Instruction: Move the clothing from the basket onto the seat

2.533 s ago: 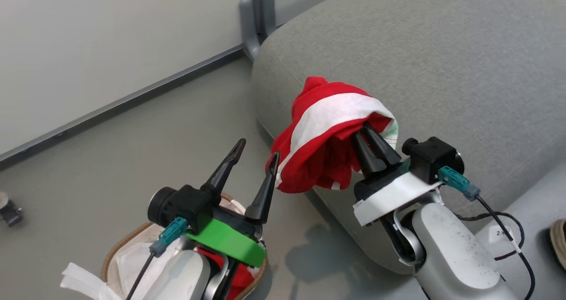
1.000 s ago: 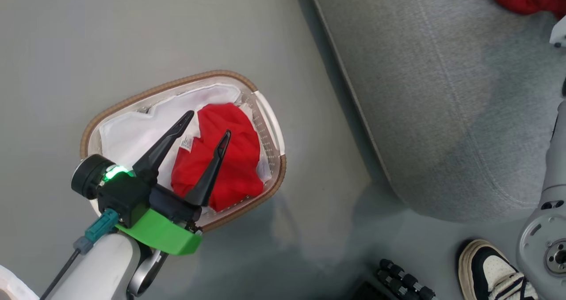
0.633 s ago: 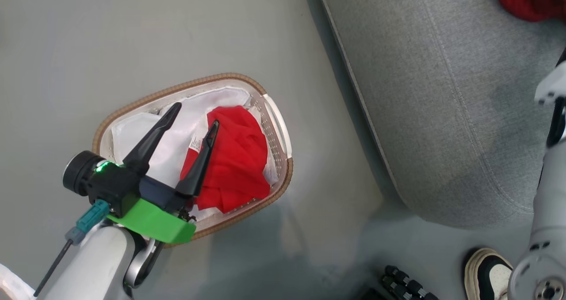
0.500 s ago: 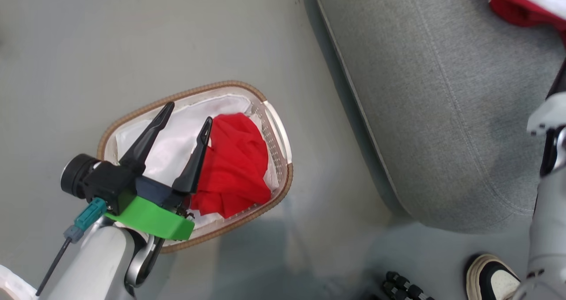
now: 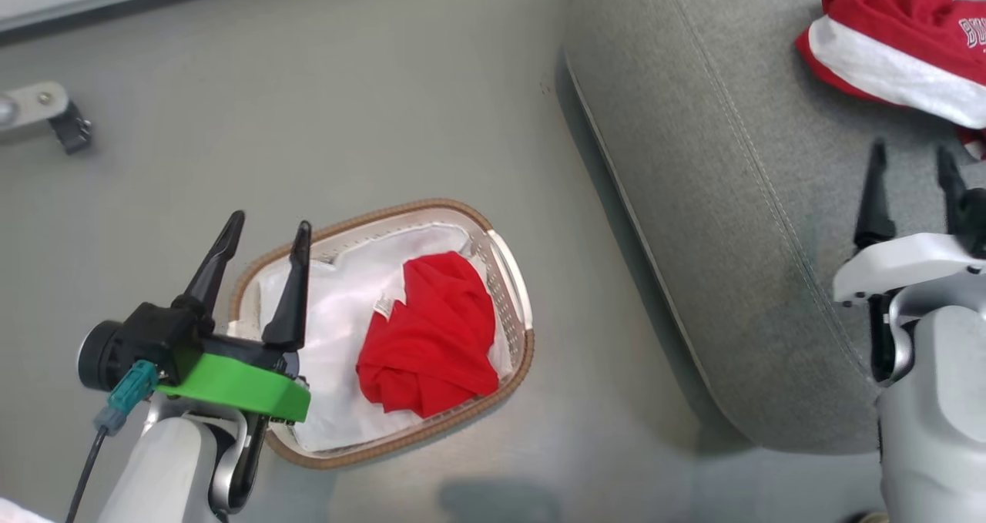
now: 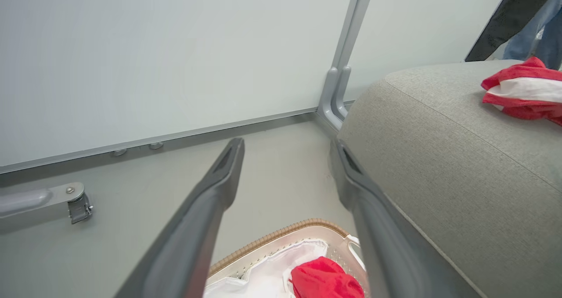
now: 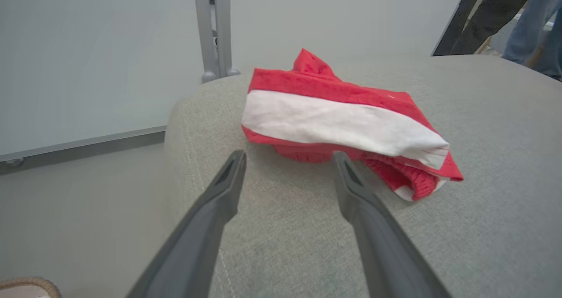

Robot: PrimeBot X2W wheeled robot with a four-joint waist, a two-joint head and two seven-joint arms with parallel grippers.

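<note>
Left gripper (image 5: 269, 221): nearest you, it hangs over the left end of the basket (image 5: 527, 353), fingers spread apart and empty.
Basket: it sits on the floor near the seat (image 5: 732, 199). The plain red garment (image 5: 431, 338) lies bunched on the white liner (image 5: 339, 330), toward the right side.
Right gripper (image 5: 909, 150): you see it over the seat, fingers wide apart and gripping nothing, tips just short of the red-and-white garment (image 5: 893, 53).
Red-and-white garment: it lies crumpled on the grey cushion, free of both grippers.
Background: a pale wall panel (image 6: 175, 48), and a person's legs in jeans (image 7: 531, 26) beyond the seat.
</note>
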